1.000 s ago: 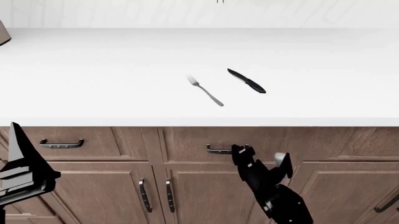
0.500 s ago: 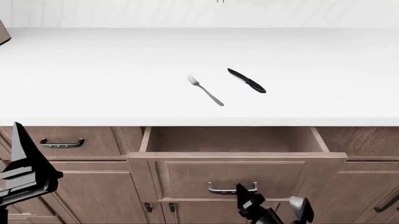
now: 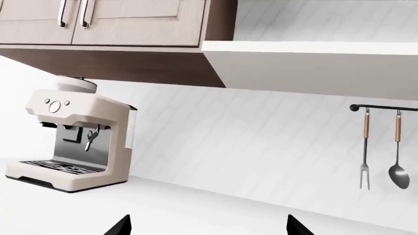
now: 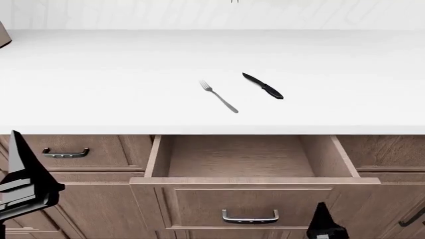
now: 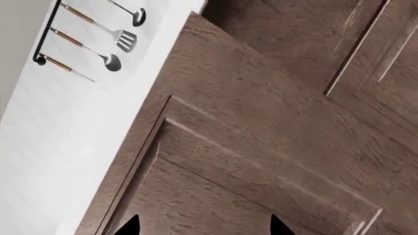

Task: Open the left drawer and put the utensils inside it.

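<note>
White surface (image 4: 99, 74) runs the full width of the head view, above brown wood-grain cabinets.

Middle drawer (image 4: 255, 199) stands pulled well out below the surface's front edge. Its plain wooden inside is exposed, with nothing in it. Curved metal bar handle (image 4: 250, 217) sits low on the recessed front panel, nothing touching it.

Fork (image 4: 218, 96) lies flat on the surface, about mid-width, tines toward the back edge. Black knife (image 4: 262, 86) lies just beside it on the right, apart from it, pointed blade angled toward the back left. Both rest nearer the front edge than the back.

Right gripper (image 5: 202, 226): two dark fingertips spread apart in the right wrist view, nothing between them, facing wood panelling. In the head view only one tip shows, just right of the handle.

Left gripper (image 3: 205, 226): fingers spread apart in the left wrist view, holding nothing, low at the left of the head view.

Left wrist view also shows a cream espresso machine (image 3: 72, 139) on the surface and a wall rail (image 3: 385, 108) with hanging utensils.
</note>
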Available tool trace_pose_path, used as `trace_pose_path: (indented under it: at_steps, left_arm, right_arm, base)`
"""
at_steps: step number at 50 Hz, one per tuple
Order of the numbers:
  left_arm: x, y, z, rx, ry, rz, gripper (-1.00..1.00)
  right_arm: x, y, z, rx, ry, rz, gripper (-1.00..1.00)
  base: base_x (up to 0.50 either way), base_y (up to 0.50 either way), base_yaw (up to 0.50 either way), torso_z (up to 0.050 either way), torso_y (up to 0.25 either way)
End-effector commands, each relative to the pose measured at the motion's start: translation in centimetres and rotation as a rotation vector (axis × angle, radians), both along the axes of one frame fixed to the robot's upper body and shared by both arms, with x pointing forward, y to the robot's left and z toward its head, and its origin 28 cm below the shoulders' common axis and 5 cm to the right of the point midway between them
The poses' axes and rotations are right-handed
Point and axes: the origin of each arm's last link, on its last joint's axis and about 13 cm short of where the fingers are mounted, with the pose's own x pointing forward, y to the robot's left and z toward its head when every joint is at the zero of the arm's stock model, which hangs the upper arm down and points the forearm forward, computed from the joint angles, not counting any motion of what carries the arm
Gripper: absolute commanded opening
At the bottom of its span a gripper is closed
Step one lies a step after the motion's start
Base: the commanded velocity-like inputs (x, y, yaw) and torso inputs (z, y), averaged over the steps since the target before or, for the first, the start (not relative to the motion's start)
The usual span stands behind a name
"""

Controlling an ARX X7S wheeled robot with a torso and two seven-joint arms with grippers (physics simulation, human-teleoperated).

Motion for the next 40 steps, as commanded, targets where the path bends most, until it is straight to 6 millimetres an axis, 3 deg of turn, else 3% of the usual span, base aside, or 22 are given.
trace_pose_path:
  at_steps: [1,7,11,18,24,27,31,34,40]
  left_arm:
    - [-0.1,0.0,0.1,0.000,-0.003,0.001,1.00]
    - [-0.1,0.1,0.1,0.000,-0.004,0.003,1.00]
    - [-0.1,0.1,0.1,-0.001,-0.004,0.003,1.00]
    - [-0.1,0.1,0.0,-0.004,-0.004,0.006,1.00]
    - [-0.2,0.2,0.1,-0.004,-0.007,0.007,1.00]
    - [-0.2,0.2,0.1,-0.003,-0.007,0.008,1.00]
    - [-0.2,0.2,0.2,-0.003,-0.007,0.009,1.00]
    - [-0.2,0.1,0.2,0.000,-0.008,0.010,1.00]
    - [-0.4,0.3,0.3,0.000,-0.012,0.016,1.00]
  right_arm:
    - [-0.7,-0.2,1.2,-0.046,-0.036,-0.138,1.00]
    - [-0.3,0.3,5.0,-0.300,-0.150,-0.119,1.00]
    - [0.1,0.3,9.4,-0.508,-0.244,-0.130,1.00]
    - [0.3,-0.9,14.6,-0.641,-0.318,-0.279,1.00]
    - [1.7,-1.5,17.6,-0.708,-0.281,-0.272,1.00]
    - [3.3,-1.9,19.3,-0.765,-0.107,-0.389,1.00]
    - [4.0,-2.1,21.1,-0.806,-0.060,-0.445,1.00]
    - [5.0,-2.1,25.4,-0.982,-0.053,-0.392,1.00]
    - [6.9,-2.2,30.3,-1.059,-0.049,-0.320,1.00]
  base:
    - [0.00,0.00,0.00,0.000,0.000]
    - [0.00,0.00,0.00,0.000,0.000]
    - [0.00,0.00,0.00,0.000,0.000]
    - [0.00,0.00,0.00,0.000,0.000]
    - [0.00,0.00,0.00,0.000,0.000]
    - [0.00,0.00,0.00,0.000,0.000]
    - [0.00,0.00,0.00,0.000,0.000]
    - [0.00,0.00,0.00,0.000,0.000]
    - [0.00,0.00,0.00,0.000,0.000]
